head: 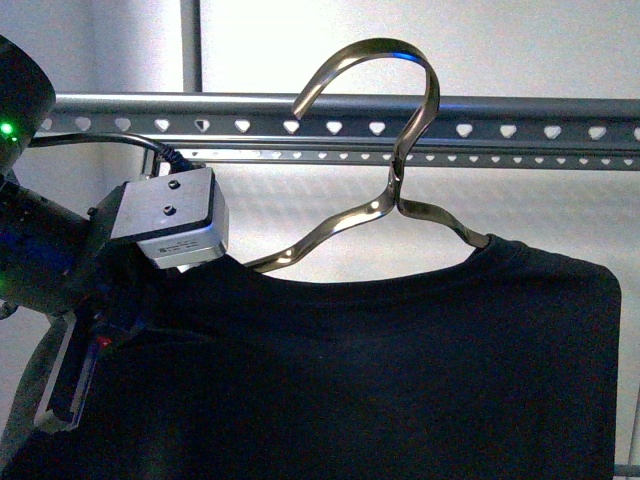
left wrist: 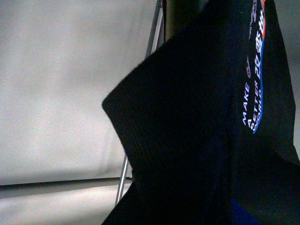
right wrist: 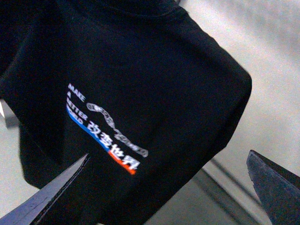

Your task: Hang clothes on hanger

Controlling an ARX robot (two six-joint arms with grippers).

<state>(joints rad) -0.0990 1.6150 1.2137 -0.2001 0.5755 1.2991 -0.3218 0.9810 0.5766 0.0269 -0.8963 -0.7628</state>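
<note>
Below rack rail (head: 500,105): T-shirt (head: 400,370) on coat hanger (head: 402,150); right tool (right wrist: 168,159) released, left tool (head: 72,388) unclear

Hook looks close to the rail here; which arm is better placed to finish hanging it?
Left. The left arm is at the shoulder of the T-shirt, beside the coat hanger, just under the rail. The right pincer is open, apart from it.

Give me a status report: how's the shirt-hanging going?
Right gripper open, off the T-shirt. Left gripper at the T-shirt's shoulder, grip hidden. T-shirt on coat hanger, hook up at rack rail; caught or not, unclear. Nothing seen blocking.
</note>
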